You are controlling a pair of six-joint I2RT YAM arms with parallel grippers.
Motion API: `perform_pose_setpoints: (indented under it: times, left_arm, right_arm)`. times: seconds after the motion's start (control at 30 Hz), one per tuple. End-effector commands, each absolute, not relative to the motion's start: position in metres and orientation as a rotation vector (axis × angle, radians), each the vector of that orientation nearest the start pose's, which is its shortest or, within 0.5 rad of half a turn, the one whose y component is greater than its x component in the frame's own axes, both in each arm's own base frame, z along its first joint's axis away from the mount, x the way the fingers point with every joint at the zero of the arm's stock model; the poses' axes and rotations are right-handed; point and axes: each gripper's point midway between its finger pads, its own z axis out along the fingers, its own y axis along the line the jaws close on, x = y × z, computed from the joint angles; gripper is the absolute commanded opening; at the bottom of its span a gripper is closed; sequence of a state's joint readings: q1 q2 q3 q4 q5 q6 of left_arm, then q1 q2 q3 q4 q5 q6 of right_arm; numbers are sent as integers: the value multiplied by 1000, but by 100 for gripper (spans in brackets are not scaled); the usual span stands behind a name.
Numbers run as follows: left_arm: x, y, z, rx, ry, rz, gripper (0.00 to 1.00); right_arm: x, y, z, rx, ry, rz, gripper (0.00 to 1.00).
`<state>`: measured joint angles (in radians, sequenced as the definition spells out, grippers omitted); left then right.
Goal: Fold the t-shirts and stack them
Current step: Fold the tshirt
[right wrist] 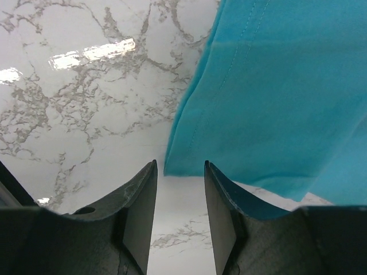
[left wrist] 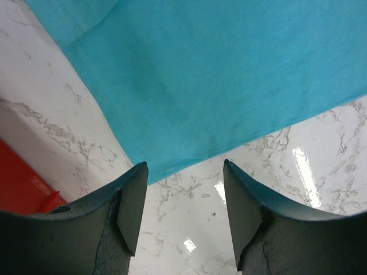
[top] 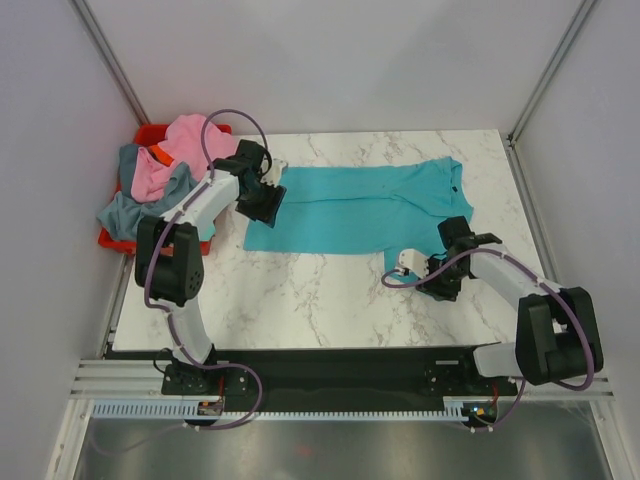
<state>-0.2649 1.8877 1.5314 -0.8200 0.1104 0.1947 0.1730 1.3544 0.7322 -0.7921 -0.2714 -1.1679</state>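
At the table's ten o'clock corner, in the view from above, we see a red bin (top: 148, 131) against the left edge of the marble table (top: 300, 290). It is heaped with a pink t-shirt (top: 185, 140) and a grey-blue t-shirt (top: 125, 212), with an orange patch (top: 158, 155) showing between them. The heap spills over the bin's near rim.

Our left arm rises from its base at seven o'clock, bends at the elbow beside the bin and reaches toward one o'clock, passing over the bin's right side. Its purple cable (top: 235, 115) loops above the pink cloth. The left gripper (left wrist: 184, 167) hangs over the hem end of the teal t-shirt (top: 370, 205), jaws apart with only bare marble between them. The hem's corner lies just past the tips.

The teal t-shirt lies flat across the table's middle, hem toward nine o'clock and collar toward three, with a crease running along its length.

Our right arm comes up from five o'clock, elbows out at the table's right edge and reaches back toward ten o'clock. The right gripper (right wrist: 180, 166) sits low by the near sleeve (right wrist: 252, 114), jaws apart and gripping nothing. The sleeve's corner lies just ahead of the gap.
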Motion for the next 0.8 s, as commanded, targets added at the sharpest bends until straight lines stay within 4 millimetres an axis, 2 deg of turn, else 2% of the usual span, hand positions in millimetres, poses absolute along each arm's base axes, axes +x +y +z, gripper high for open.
perform_pose_setpoints:
  times: [0.0,0.17,0.23,0.33,0.37,0.4,0.53,0.63,0.77]
  left_arm:
    - [399,-112,110,594,2610,-160,63]
    - [393,-98,106,547,2638,-149,63]
    - [387,-92,102,535,2656,-147,63]
    - [377,-86,94,526,2684,-145,63]
    - [374,-85,93,523,2690,-144,63]
    - [372,-82,92,517,2696,-143,63]
    - [359,-70,84,483,2731,-137,63]
    - [353,-59,80,446,2752,-131,63]
    - [350,-46,76,398,2773,-123,63]
  right_arm:
    - [217,47,18,-1849,2209,226,46]
    - [215,44,12,-1866,2218,205,44]
    - [215,45,10,-1866,2219,202,40]
    - [216,46,9,-1850,2233,200,28]
    - [219,47,10,-1828,2234,190,19]
    - [221,48,11,-1821,2230,185,16]
    - [234,50,20,-1764,2213,141,4]
    - [244,53,33,-1715,2201,116,0]
    - [255,57,46,-1670,2178,103,0]
